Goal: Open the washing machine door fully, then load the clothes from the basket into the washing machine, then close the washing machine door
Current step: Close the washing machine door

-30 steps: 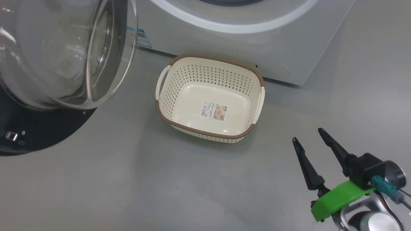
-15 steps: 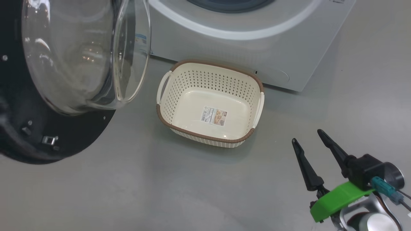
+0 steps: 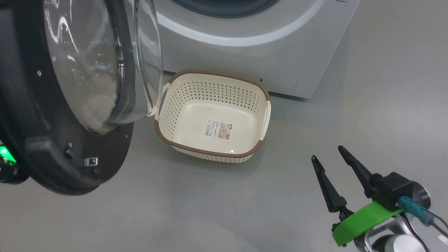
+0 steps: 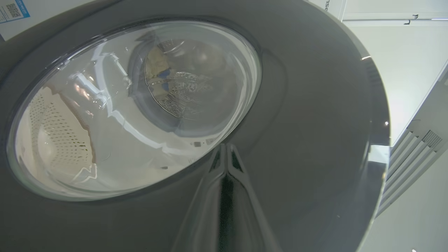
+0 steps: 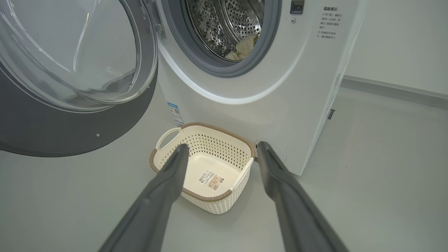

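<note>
1. Left gripper [image 4: 226, 146]: its fingers are pressed together and hold nothing. The tips appear to rest on the glossy black outer face of the washing machine door [image 3: 31, 115], just beside the edge of its glass bowl [image 3: 91, 70].
2. Right gripper [image 3: 326, 152]: its fingers are spread wide and empty. It hovers high above the floor [image 3: 196, 210], pointing towards the basket [image 3: 217, 91], well apart from the door.
3. Door: it stands open to the left of the opening, with the bowl bulging towards the machine. Only the closing seems left to do. From the left fingers the opening lies beyond the door, so you would likely push forward along the line of the fingers. The left arm is much the nearer.
4. Basket: it sits on the floor just in front of the washing machine [image 5: 301, 105], between the door and the right gripper. Nothing lies in it. Its long axis runs roughly along the machine's front. The label [image 3: 219, 130] on its base shows a barcode and a small picture, but the print is too small to read.
5. Machine front: a blue sticker [image 5: 174, 112] sits low near the basket, and a column of printed characters [image 5: 329, 22] stands beside the opening. Neither is legible.
6. Clothes [image 5: 245, 47]: the cream bundle lies inside the steel drum [image 5: 224, 24], low behind the grey gasket.
</note>
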Motion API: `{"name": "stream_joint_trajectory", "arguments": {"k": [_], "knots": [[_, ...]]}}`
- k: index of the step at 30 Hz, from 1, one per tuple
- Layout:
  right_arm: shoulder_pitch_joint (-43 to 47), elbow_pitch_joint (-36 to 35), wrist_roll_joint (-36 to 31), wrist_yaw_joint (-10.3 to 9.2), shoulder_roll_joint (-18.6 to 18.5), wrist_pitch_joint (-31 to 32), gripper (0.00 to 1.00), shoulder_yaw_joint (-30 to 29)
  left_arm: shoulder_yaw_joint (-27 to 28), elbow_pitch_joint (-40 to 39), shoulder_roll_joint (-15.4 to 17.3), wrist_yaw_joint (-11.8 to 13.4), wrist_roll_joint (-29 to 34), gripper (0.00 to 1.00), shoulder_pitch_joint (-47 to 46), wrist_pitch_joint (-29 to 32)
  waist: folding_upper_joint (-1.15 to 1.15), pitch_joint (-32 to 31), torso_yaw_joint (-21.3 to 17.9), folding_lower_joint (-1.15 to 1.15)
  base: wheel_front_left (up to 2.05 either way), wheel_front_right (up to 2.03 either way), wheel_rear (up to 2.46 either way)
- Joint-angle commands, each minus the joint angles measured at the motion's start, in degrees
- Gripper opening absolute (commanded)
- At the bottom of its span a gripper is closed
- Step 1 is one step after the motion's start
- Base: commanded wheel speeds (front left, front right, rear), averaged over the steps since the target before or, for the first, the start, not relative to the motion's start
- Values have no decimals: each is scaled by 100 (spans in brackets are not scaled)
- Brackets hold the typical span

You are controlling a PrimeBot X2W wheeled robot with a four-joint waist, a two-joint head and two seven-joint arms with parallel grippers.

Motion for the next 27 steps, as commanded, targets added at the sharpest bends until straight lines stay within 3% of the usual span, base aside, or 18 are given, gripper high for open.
{"name": "stream_joint_trajectory", "arguments": {"k": [1, 14, 27], "knots": [[-195, -145, 67, -16, -6, -95, 100, 131, 196, -277, 148, -4, -75, 0, -53, 114, 0, 2, -117, 0, 0, 0, 0], [-348, 75, 294, -16, -4, -340, 100, 128, -9, -722, -585, -4, 40, 0, -136, 505, 0, 84, -616, 0, 0, 0, 0], [-535, 300, 433, -16, -4, -534, 100, 228, -237, -706, -1075, -4, 305, 0, -419, 647, 0, 151, -1117, 0, 0, 0, 0]]}}
